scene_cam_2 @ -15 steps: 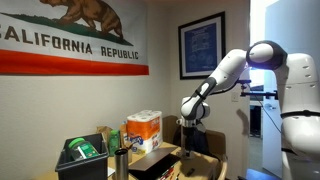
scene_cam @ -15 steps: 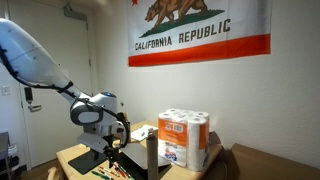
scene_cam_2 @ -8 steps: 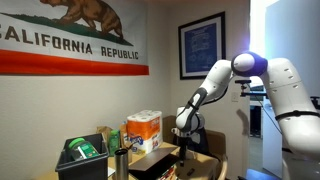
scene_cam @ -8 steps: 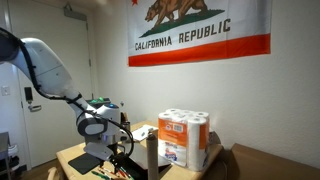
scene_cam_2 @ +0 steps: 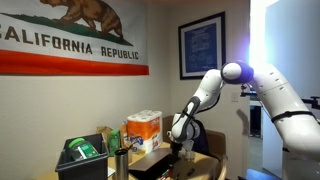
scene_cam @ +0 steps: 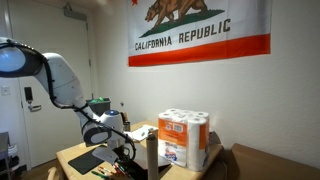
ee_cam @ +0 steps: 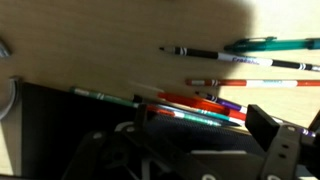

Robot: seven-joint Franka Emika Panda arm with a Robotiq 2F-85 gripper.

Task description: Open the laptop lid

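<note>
A flat black slab that looks like the base of the partly open laptop (scene_cam: 88,158) lies on the wooden table; it also shows in the other exterior view (scene_cam_2: 150,164) and as a black surface at the lower left of the wrist view (ee_cam: 40,125). I can make out the lid as a separate part. My gripper (scene_cam: 122,152) (scene_cam_2: 177,152) hangs low over the table at the slab's edge. In the wrist view the gripper (ee_cam: 202,120) is open, and its jaws straddle a bunch of coloured pens (ee_cam: 195,102). It holds nothing.
More pens (ee_cam: 262,62) lie loose on the table (ee_cam: 90,50). A toilet-paper pack (scene_cam: 185,138) (scene_cam_2: 145,130) and a dark upright cylinder (scene_cam: 152,152) stand close by. A green-topped box (scene_cam_2: 82,150) sits further along the table.
The arm has folded down and the gripper has dropped closer to the table beside the black slab. The objects on the table have not moved.
</note>
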